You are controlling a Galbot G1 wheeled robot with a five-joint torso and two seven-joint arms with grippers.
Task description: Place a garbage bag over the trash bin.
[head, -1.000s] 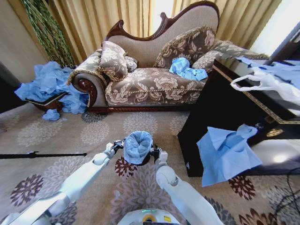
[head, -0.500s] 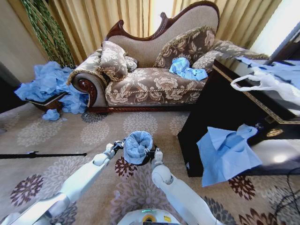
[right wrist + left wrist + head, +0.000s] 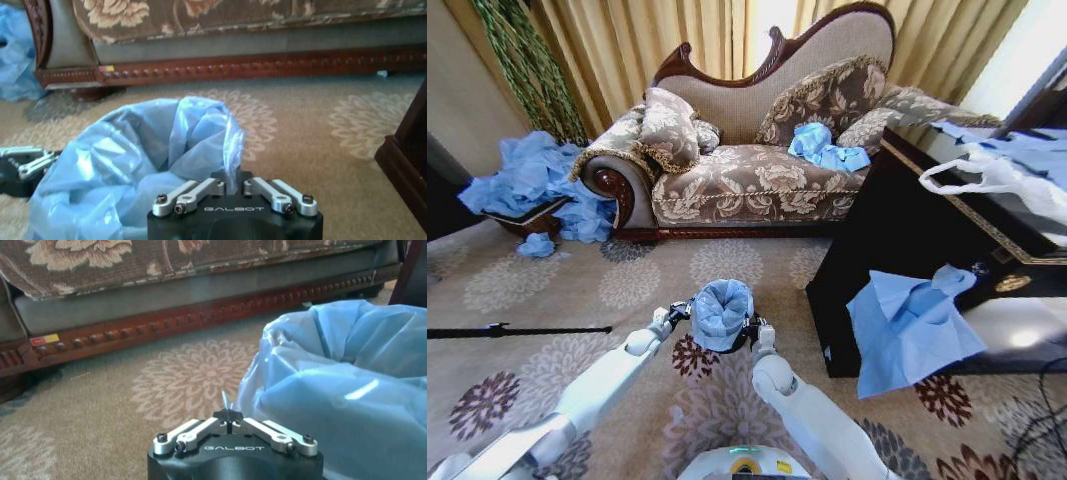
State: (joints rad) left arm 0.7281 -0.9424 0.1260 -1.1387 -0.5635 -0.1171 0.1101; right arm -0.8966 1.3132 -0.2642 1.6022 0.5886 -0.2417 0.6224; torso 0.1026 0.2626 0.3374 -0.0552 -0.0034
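Right arm is tucking closer in beside the bin [image 3: 745,343] than a second ago, while the bag [image 3: 721,309] and left arm are sitting much as they were. On the floral carpet [image 3: 547,280] in front of the sofa [image 3: 747,170], the left gripper [image 3: 674,311] is pressing against the bag's near-left edge, its jaws pinched together on a thin sliver of film. The light-blue bag is already draping over the black bin's mouth, bunched and crinkled on top. The right gripper [image 3: 760,327] is hugging the bin's right side, jaws still closing on a fold of plastic.

Doing this step well probably means both arms drawing the hem outward and down evenly, so the thin film seats around the rim without tearing or tipping the light bin.

From the left wrist, the bag's [image 3: 347,385] hollow mouth is showing, which the head camera flattens. From the right wrist, the left gripper [image 3: 23,161] is appearing at the bag's [image 3: 133,155] far side, confirming both are flanking it.
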